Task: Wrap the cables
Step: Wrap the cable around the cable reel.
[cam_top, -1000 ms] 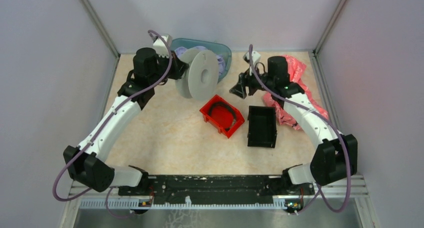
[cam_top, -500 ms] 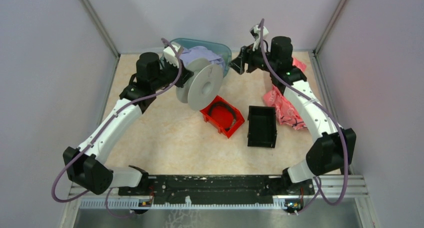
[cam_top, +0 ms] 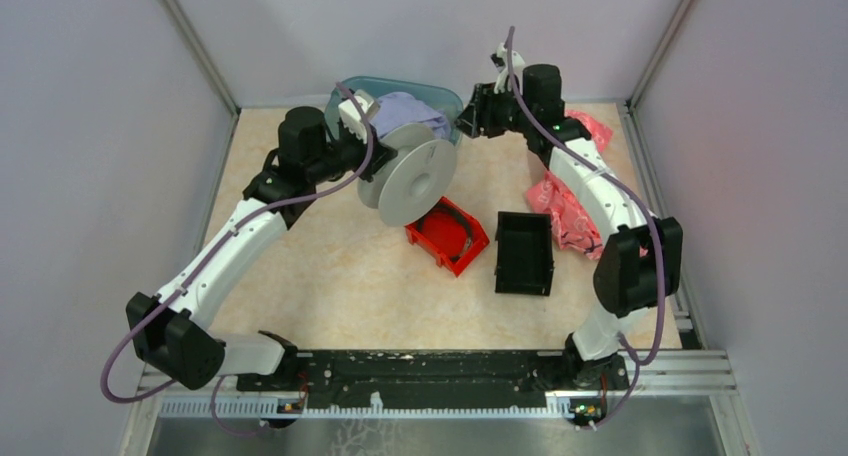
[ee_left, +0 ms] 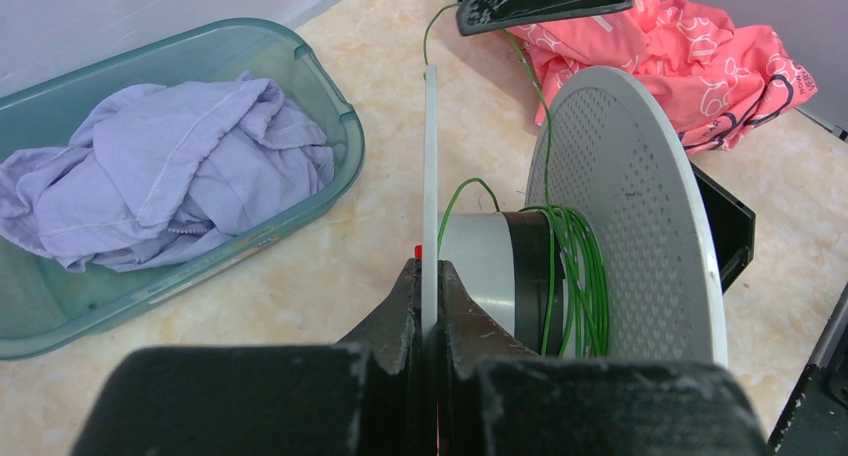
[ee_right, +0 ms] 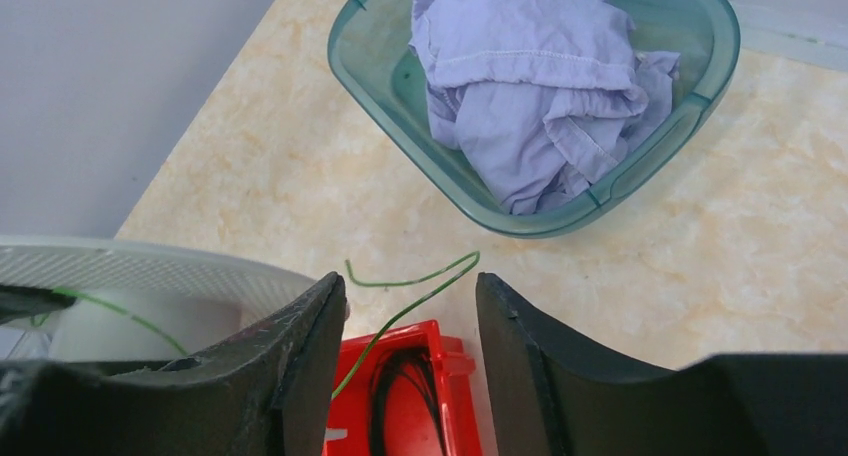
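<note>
The white spool [cam_top: 405,176] hangs above the table, over the red bin's far corner. My left gripper [ee_left: 429,268] is shut on the spool's thin near rim. Thin green cable [ee_left: 575,276] is wound round the hub against the large dotted flange [ee_left: 630,206]. One strand rises from there toward my right gripper [cam_top: 468,124], which hovers behind the spool by the tub's right end. In the right wrist view the right gripper [ee_right: 410,286] is open. The green cable [ee_right: 390,327] runs loosely between its fingers, and its free end curls just past the tips. No other colours of cable show on the spool.
The teal tub [cam_top: 440,96] at the back holds a lavender cloth [cam_top: 405,109]. The red bin [cam_top: 447,234] has a black cable coil in it, and the black bin [cam_top: 524,253] sits to its right. A pink cloth [cam_top: 565,211] lies under the right arm. Walls close off three sides.
The left arm has carried the spool right and nearer, over the red bin. The right gripper has risen and gone back toward the tub's right end, its jaws a little narrower.
</note>
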